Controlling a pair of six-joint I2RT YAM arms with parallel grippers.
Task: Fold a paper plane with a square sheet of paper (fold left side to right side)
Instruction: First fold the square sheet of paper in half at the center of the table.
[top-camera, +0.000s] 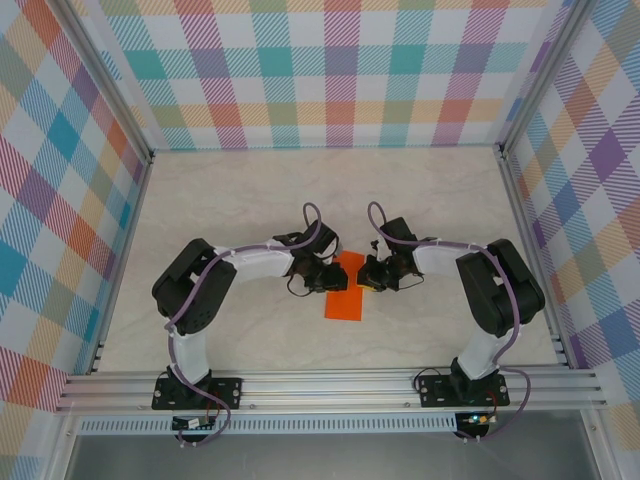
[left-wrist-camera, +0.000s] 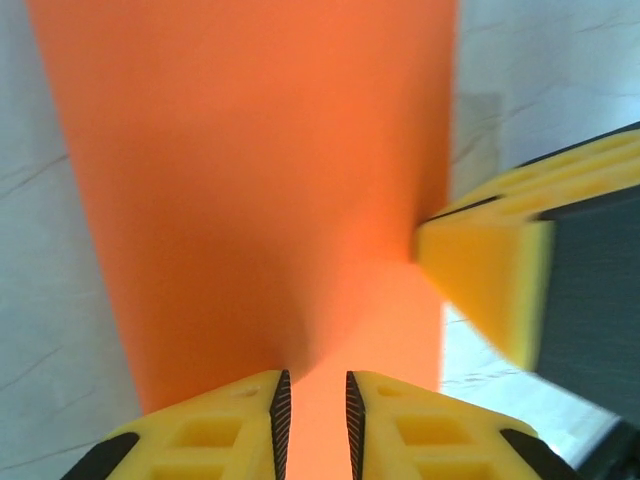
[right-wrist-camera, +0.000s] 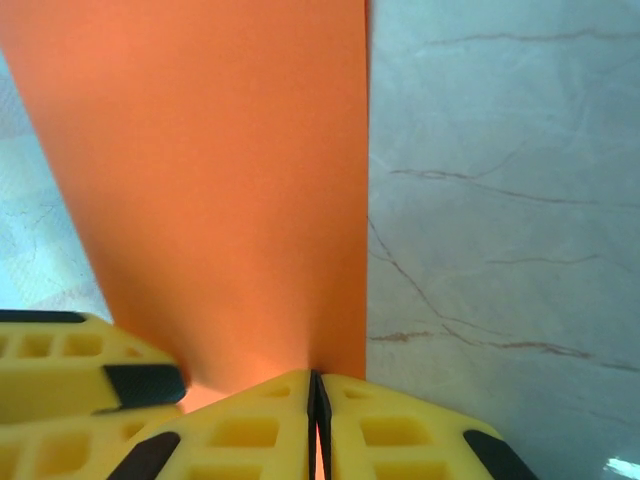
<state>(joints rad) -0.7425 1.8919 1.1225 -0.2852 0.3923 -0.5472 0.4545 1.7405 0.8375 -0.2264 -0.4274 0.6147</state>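
The square sheet of paper (top-camera: 344, 298) is bright orange and lies on the pale marble table between both grippers, showing as a narrow upright strip. My left gripper (top-camera: 322, 276) is at its left side. In the left wrist view its fingertips (left-wrist-camera: 314, 385) stand a narrow gap apart, with the paper (left-wrist-camera: 250, 180) seen through the gap and a soft bulge running toward the left pad. My right gripper (top-camera: 370, 274) is at the right side. Its jaws (right-wrist-camera: 314, 378) are pressed together on the near right edge of the paper (right-wrist-camera: 210, 170). The paper plane is not in view.
A right-hand finger (left-wrist-camera: 490, 270) crosses the left wrist view close to the paper's right edge. A left-hand finger (right-wrist-camera: 90, 375) sits low left in the right wrist view. Aluminium rails and plaid walls (top-camera: 340, 70) enclose the table (top-camera: 300, 190).
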